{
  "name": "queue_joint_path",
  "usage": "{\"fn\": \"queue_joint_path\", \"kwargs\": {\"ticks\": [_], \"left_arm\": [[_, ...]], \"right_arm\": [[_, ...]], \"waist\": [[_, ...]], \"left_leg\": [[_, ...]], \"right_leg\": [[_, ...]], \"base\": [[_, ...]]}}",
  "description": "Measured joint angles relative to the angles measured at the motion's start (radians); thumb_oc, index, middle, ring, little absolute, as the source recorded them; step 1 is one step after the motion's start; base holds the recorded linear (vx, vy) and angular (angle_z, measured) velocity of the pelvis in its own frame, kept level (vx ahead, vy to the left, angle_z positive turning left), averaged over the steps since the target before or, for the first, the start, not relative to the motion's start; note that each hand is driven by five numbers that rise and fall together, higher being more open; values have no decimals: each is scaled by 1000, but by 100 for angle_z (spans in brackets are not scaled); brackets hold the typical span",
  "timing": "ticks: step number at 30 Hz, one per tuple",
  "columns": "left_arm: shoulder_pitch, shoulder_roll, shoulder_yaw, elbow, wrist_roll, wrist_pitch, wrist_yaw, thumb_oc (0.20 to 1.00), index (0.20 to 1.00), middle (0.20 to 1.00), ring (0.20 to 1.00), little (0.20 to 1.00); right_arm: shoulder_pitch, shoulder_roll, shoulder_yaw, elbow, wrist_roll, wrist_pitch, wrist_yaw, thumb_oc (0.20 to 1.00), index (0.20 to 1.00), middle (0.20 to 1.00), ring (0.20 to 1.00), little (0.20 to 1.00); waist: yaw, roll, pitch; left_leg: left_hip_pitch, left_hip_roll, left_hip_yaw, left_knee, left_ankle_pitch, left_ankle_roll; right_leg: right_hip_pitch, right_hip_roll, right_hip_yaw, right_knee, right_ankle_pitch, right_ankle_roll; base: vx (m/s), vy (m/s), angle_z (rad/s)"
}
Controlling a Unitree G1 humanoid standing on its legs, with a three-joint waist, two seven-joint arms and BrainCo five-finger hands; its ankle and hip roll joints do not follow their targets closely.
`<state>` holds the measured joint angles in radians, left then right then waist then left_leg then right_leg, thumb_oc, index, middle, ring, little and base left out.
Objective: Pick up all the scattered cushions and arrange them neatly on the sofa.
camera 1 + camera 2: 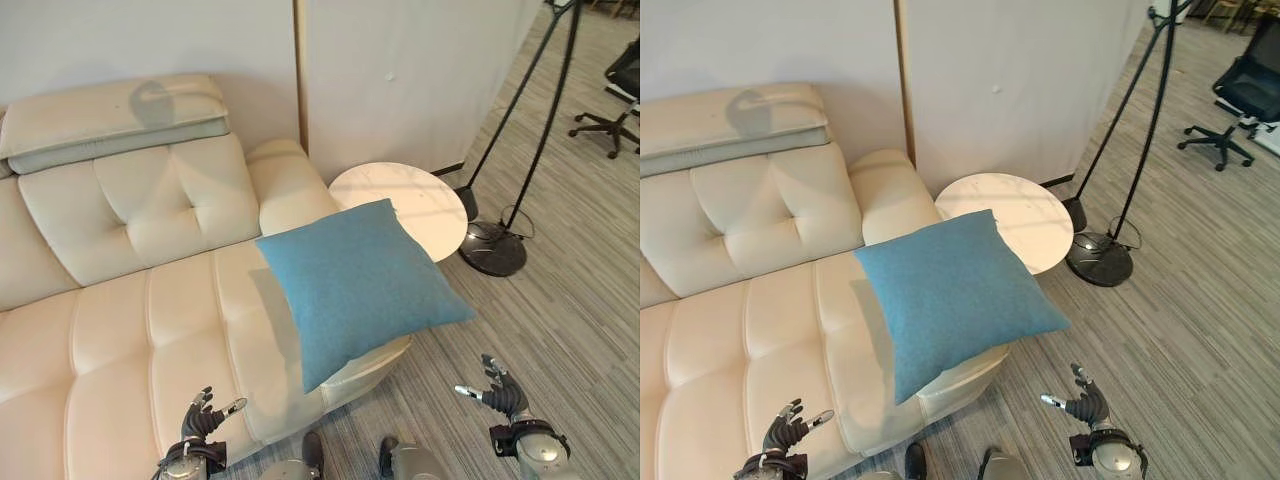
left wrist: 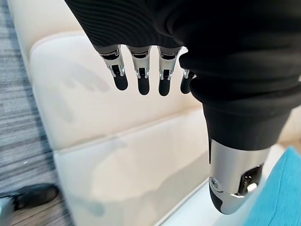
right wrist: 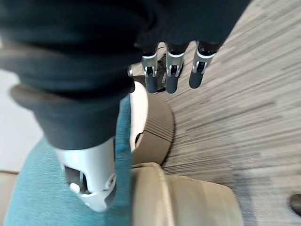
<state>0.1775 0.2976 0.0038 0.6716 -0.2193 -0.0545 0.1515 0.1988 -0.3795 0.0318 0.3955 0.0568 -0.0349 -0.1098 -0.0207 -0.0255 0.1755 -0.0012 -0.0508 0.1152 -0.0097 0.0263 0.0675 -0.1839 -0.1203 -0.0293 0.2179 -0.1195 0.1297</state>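
We see the blue cushion (image 1: pixel 358 285) overhanging the sofa (image 1: pixel 130 340) edge, ahead between our two empty, relaxed-open robot hands, left robot hand (image 1: pixel 203 418) and right robot hand (image 1: pixel 503 393) about equally near

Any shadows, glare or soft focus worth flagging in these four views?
Left eye view: a round shadow falls on the sofa headrest, and the blue cushion shades the seat beside it; the round side table top has a mild sheen. Left wrist view: the left hand casts a finger shadow on the sofa. Right wrist view: the right hand is close and soft-edged.
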Motion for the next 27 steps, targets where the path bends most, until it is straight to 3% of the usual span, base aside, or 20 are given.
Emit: {"fn": "queue_joint_path", "kwargs": {"ticks": [1, 3, 7, 12, 17, 21, 24, 27], "left_arm": [[2, 0, -2, -1, 0, 0, 0, 1000, 1000, 1000, 1000, 1000], [9, 5, -2, -2, 0, 0, -1, 1000, 1000, 1000, 1000, 1000], [26, -1, -3, -47, 2, -1, -8, 1000, 1000, 1000, 1000, 1000], [1, -22, -38, -84, 1, -8, -23, 1000, 1000, 1000, 1000, 1000], [-66, -26, -113, -118, -1, -17, -30, 1000, 1000, 1000, 1000, 1000], [-120, -13, -173, -118, -39, -21, -32, 1000, 1000, 1000, 1000, 1000], [-230, -27, -252, -117, -49, -28, -17, 1000, 1000, 1000, 1000, 1000], [-363, -37, -293, -72, -97, -42, 15, 1000, 1000, 1000, 1000, 1000]], "right_arm": [[0, 0, -16, 0, 0, 0, -7, 1000, 1000, 1000, 1000, 1000], [-17, -3, -45, 13, -12, 0, -14, 1000, 1000, 1000, 1000, 1000], [-53, -58, -83, 11, -39, 4, -21, 1000, 1000, 1000, 1000, 1000], [-112, -177, -88, -51, -59, 15, -40, 1000, 1000, 1000, 1000, 1000], [-193, -271, -30, -38, -56, 22, -23, 1000, 1000, 1000, 1000, 1000], [-311, -289, 83, 38, -33, 23, 2, 1000, 1000, 1000, 1000, 1000], [-462, -267, 184, 99, 33, 24, 13, 1000, 1000, 1000, 1000, 1000], [-658, -216, 280, 194, 97, 19, 4, 1000, 1000, 1000, 1000, 1000]], "waist": [[-13, 0, 0], [-12, -17, 6], [4, 2, 4], [2, 32, 0], [6, 27, 6], [9, 17, 15], [39, 33, 60], [36, 42, 116]], "left_leg": [[8, -6, -26, 1, 8, 11], [41, -15, -40, -10, -11, -6], [79, 25, -49, -39, -40, -38], [90, 101, -49, -38, -33, -90], [77, 128, -61, -40, -20, -116], [16, 125, -86, -43, -8, -128], [-72, 112, -106, -43, 32, -122], [-159, 101, -109, -29, 52, -130]], "right_leg": [[17, 7, 36, -65, 44, 9], [22, 6, 61, -132, 142, 2], [69, 10, -23, -193, 244, -23], [136, 92, -57, -299, 282, -81], [142, 111, -109, -302, 271, -97], [93, 105, -129, -301, 274, -92], [12, 91, -141, -298, 304, -90], [-69, 81, -141, -294, 328, -88]], "base": [[103, -140, 66], [145, -212, 49], [114, -187, 8], [41, -144, 5], [-28, -108, 23], [-178, -63, 22], [-209, -17, 19], [-180, -11, 5]]}}
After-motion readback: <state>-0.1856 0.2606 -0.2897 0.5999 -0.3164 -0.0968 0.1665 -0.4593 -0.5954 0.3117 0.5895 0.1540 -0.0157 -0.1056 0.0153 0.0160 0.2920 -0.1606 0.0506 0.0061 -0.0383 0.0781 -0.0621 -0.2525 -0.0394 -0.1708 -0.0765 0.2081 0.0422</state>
